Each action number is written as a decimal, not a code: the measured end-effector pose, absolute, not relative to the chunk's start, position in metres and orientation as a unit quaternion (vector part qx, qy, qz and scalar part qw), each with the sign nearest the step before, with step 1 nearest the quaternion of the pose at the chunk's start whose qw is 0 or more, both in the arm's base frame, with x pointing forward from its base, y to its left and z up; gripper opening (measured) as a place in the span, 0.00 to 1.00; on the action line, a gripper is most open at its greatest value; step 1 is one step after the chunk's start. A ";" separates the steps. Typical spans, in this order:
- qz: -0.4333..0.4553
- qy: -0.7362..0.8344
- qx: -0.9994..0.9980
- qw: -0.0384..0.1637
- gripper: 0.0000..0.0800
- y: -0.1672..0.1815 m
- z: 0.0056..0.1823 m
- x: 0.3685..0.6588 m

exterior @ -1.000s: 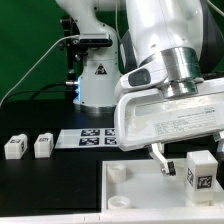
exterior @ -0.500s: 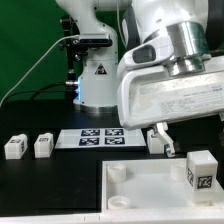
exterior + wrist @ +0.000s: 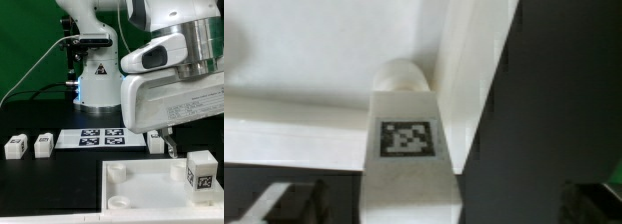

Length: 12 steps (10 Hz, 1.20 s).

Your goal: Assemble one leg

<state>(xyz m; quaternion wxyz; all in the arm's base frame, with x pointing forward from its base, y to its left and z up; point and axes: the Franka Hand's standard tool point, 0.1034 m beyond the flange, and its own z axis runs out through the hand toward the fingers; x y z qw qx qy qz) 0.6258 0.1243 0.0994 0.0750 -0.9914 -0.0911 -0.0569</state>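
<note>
In the exterior view the white robot arm fills the frame from 12 to 3 o'clock. Its tool [image 3: 164, 144] hangs clear of the parts, with one dark finger showing under the white housing. The jaws stand apart, and nothing is seen between them.

The leg [image 3: 200, 170], a small white plastic cuboid block with a black-and-white square tag facing the camera, stands upright at about 4 o'clock. It is on the large flat white square panel [image 3: 150, 195] with round corner sockets; whether it sits in a socket cannot be told.

On the black worktop [image 3: 45, 190], the first spare white block [image 3: 13, 147] and the second spare white block [image 3: 42, 145] sit at 9 o'clock. A third spare white block [image 3: 154, 141] lies just beside the 3 o'clock end of the thin white marker board [image 3: 98, 137]. Only this view shows these.

The wrist view alone shows the leg [image 3: 402, 150] close up. Its tag is sharp on a long white face, standing upright on the white panel [image 3: 295, 100], with a dark band alongside.
</note>
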 end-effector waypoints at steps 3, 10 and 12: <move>0.046 -0.089 -0.991 0.085 0.81 0.127 0.090 0.618; 0.044 -0.058 -0.995 0.068 0.81 0.111 0.096 0.634; 0.050 -0.041 -0.995 0.071 0.81 0.104 0.085 0.636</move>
